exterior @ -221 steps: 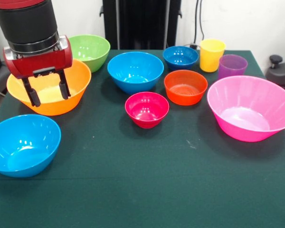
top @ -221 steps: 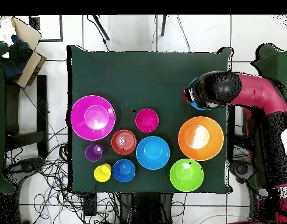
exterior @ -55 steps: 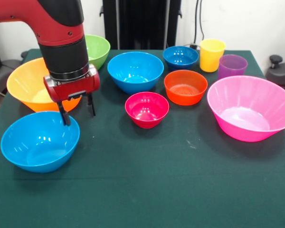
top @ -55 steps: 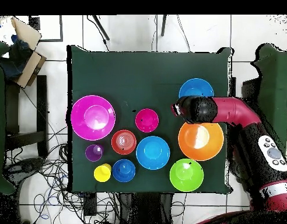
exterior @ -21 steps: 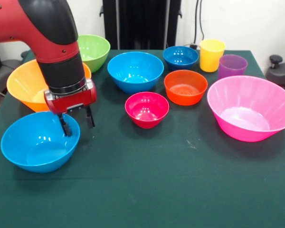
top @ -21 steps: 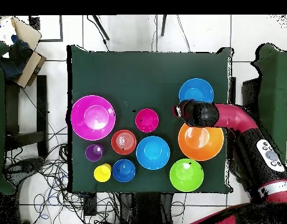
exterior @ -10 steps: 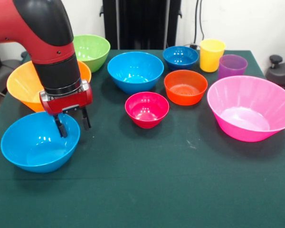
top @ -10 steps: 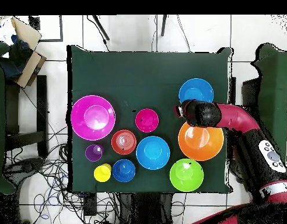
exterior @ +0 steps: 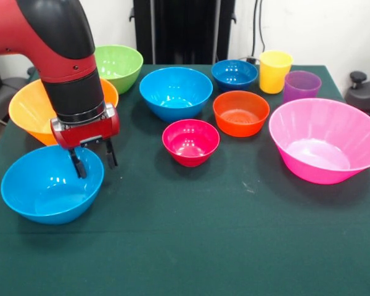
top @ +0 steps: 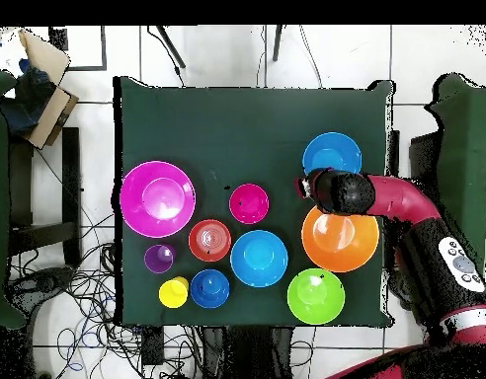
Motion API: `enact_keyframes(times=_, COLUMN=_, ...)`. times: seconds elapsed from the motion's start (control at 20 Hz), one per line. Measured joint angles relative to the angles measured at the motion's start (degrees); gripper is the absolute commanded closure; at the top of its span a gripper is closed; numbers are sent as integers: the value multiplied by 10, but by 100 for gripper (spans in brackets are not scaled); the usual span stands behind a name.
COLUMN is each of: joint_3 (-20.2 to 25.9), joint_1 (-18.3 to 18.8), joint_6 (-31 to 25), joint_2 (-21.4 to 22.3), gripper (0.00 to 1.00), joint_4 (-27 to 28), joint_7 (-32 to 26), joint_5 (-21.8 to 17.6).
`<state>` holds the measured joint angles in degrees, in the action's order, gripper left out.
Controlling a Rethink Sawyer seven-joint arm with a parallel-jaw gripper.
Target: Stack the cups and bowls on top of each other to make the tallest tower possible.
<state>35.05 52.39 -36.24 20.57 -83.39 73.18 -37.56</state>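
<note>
My gripper [exterior: 94, 161] [top: 311, 185] is open and straddles the right rim of a light blue bowl [exterior: 46, 191] [top: 332, 153], one finger inside it and one outside. Behind it sits the large orange bowl [exterior: 31, 114], with the green bowl [exterior: 117, 65] further back. In the middle stand a second light blue bowl [exterior: 176, 92], a crimson bowl [exterior: 190, 142], an orange-red bowl [exterior: 240, 113] and a dark blue bowl [exterior: 234, 74]. The large pink bowl [exterior: 324, 139] is on the right. Behind it are the yellow cup [exterior: 275, 71] and purple cup [exterior: 301, 85]. No tower shows; each piece stands alone.
The dark green table [exterior: 191, 246] has a broad bare strip along its near edge in the front view. The red arm [top: 415, 212] reaches over the orange bowl [top: 341, 242] in the overhead view. A cardboard box [top: 35, 84] sits off the table.
The gripper came from above the light blue bowl down to its rim, and that bowl slid a little rightward. Over the last second it held still; its fingers stay apart.
</note>
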Motion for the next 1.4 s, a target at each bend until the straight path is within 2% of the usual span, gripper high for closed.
enact_keyframes(times=0.25, joint_3=0, joint_1=0, joint_6=0, joint_2=0, gripper=0, joint_4=0, joint_7=0, joint_5=0)
enact_keyframes(times=0.3, joint_3=0, joint_1=0, joint_6=0, joint_2=0, gripper=100, joint_4=0, joint_7=0, joint_5=0)
enact_keyframes(times=1.15, joint_3=2, joint_1=-2, joint_6=0, joint_2=17, gripper=100, joint_4=0, joint_7=0, joint_5=4)
enact_keyframes(times=1.4, joint_3=2, joint_1=-2, joint_6=0, joint_2=39, gripper=100, joint_4=-7, joint_7=0, joint_5=5)
